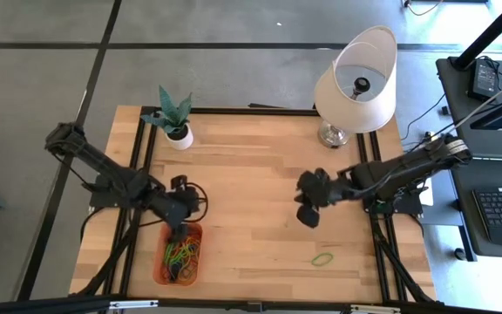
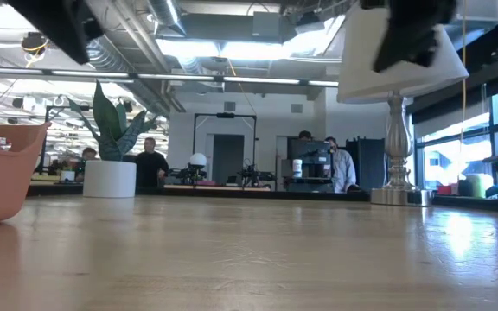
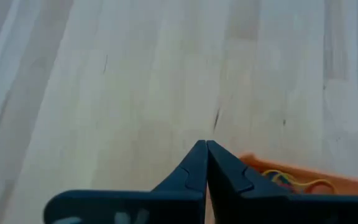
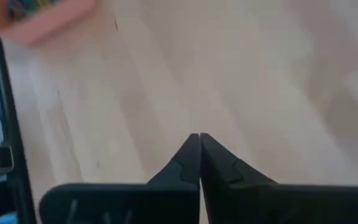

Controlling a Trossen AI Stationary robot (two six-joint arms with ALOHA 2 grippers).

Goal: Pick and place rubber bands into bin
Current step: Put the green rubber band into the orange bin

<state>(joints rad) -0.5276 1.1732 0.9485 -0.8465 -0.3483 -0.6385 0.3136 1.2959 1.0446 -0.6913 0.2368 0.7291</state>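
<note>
Near the front-left corner of the surface: bin (image 1: 164,266) with rubber bands (image 1: 182,254) inside, left gripper (image 1: 179,228) just above, fingers closed, empty | right gripper (image 1: 308,215) mid-surface, closed, empty | one green band (image 1: 322,259) loose near front edge | step: between picks | next: right fingers must open, descend on it.

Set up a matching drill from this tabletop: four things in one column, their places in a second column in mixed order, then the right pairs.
Things:
1. bin
2. green rubber band
3. plant pot
4. lamp

Places:
A. far right corner of the table
B. far left part of the table
C. near left edge, under the left gripper
D. loose on the wood near the right front, nearer than the right gripper

Pairs: 1-C, 2-D, 3-B, 4-A
</note>
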